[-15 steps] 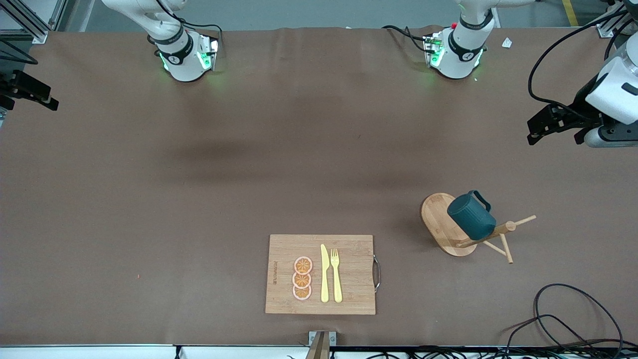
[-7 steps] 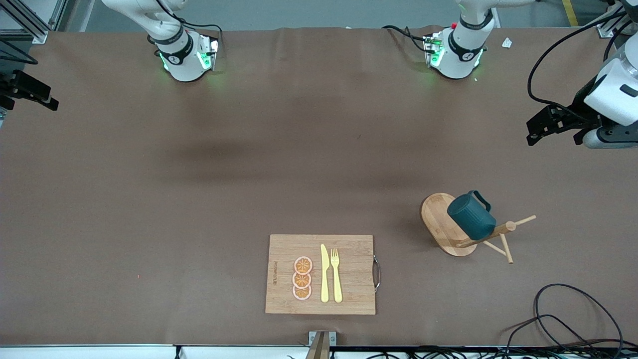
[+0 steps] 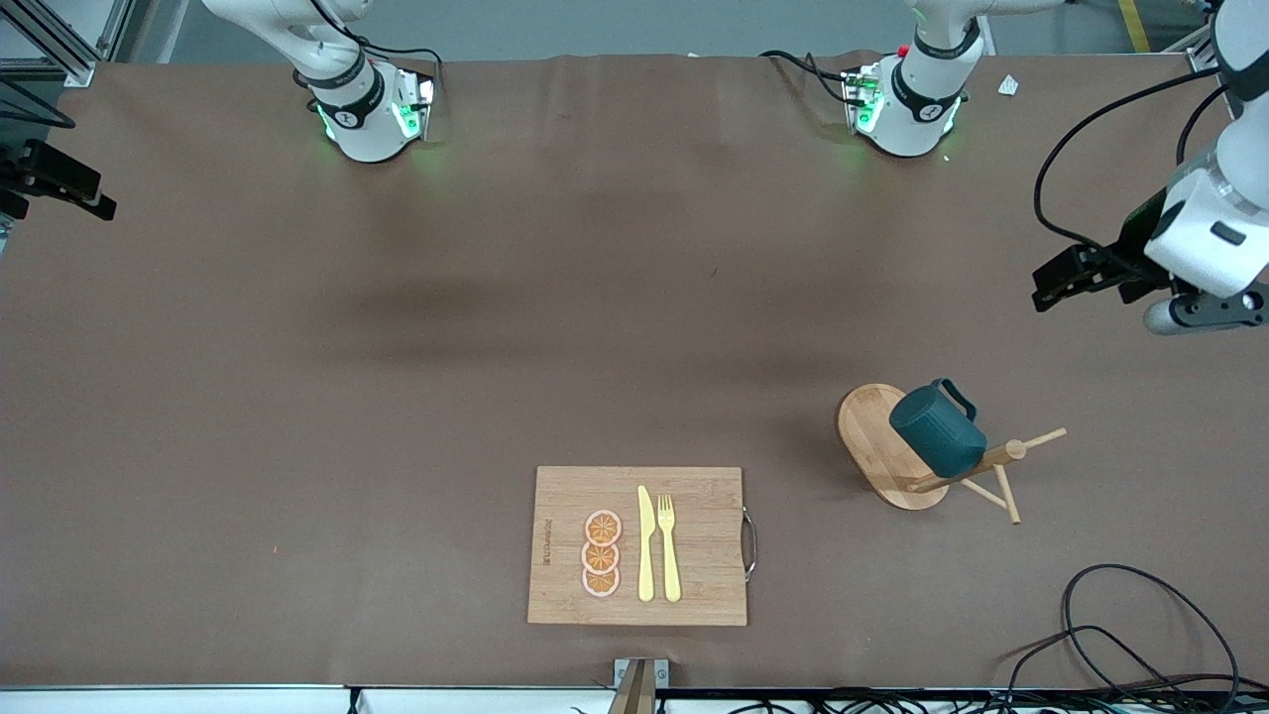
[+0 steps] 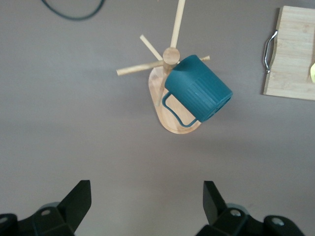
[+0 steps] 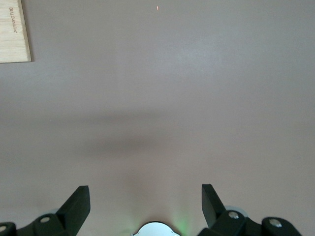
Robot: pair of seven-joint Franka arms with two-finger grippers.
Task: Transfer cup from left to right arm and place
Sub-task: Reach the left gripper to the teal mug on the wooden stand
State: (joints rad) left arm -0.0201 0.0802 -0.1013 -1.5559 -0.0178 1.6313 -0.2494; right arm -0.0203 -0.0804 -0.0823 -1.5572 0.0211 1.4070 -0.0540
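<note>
Cup (image 3: 936, 429) hasn't been touched yet — it hangs tilted on a peg of the wooden mug tree (image 3: 977, 466), whose round base (image 3: 872, 436) sits on the desk (image 3: 397, 397) toward the left arm's end. Going near to far: closest to the front camera lies the cutting board (image 3: 694, 506) w/ three orange slices (image 3: 601, 553), a yellow knife (image 3: 645, 543) and fork (image 3: 669, 545), probably the place spot, though that's a guess. A bit farther from the camera than the board stands the mug tree w/ the cup. Left gripper (image 4: 146, 202) hovers over bare desk near the tree, jaws spread wide, nothing in them; its wrist view looks straight down on the cup (image 4: 199, 88). Right gripper (image 5: 145, 205) waits over bare desk at the right arm's end, jaws apart and empty too, w/ only a board corner (image 5: 14, 29) in its view. So nothing's done — pick-up, handover and placing are all left.
</note>
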